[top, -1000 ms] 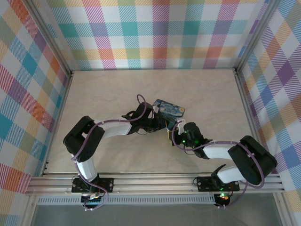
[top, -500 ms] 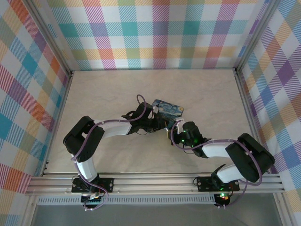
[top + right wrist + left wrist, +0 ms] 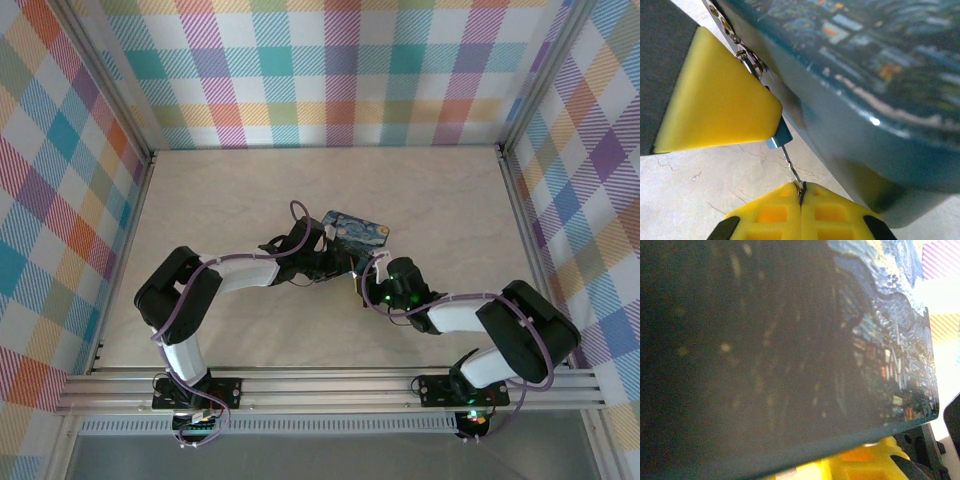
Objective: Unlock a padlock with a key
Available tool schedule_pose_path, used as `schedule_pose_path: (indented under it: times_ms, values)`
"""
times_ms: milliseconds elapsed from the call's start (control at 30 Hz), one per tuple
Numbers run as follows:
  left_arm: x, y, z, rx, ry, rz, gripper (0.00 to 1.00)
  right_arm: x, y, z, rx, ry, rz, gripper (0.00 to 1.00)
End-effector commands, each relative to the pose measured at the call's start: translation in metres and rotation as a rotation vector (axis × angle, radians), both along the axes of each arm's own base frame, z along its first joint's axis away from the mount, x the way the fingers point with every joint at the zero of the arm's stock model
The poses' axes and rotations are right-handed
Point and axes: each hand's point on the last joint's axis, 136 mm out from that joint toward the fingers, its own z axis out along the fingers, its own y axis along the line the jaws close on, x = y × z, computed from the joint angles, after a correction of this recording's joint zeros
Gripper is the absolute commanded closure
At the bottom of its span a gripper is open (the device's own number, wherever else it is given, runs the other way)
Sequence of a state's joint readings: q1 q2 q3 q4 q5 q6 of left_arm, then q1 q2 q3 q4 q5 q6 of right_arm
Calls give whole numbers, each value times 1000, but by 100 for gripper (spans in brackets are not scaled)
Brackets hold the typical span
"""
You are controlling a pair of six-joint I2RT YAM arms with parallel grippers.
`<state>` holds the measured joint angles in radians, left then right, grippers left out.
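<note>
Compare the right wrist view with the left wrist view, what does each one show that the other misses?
Right wrist: the right pincer shut on a thin silver key running up to the small blue padlock, with the table below. Left wrist: the painted lid close up and blurred, plaid wall behind it. Both: the dark-blue tin and yellow fingers.

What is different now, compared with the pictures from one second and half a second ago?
The right arm shifted a little to the left, bringing its wrist closer to the painted tin. Nothing was visibly taken hold of or let go. Now the right gripper has its jaws shut on the key, which reaches to the padlock. The left arm stayed in place and the tin shifted slightly to the left.
</note>
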<state>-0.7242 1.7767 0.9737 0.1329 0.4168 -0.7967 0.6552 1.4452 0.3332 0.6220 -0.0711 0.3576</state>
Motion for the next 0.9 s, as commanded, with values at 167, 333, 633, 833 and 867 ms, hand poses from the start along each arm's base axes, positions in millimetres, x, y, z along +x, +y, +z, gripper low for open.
schedule_pose_path:
  times_ms: [167,333,633,833,867]
  values:
    - [-3,-11,33,-77,-39,-35,78,22,23,43,92,-123,26,100]
    - [-2,-11,33,-77,-38,-34,78,28,27,49,90,-144,32,100]
    - [-2,-10,33,-76,-39,-34,78,37,31,58,84,-183,31,100]
    - [-3,-10,33,-76,-39,-35,78,37,34,57,87,-175,41,100]
    - [-3,-10,33,-75,-38,-34,78,36,33,56,86,-172,40,100]
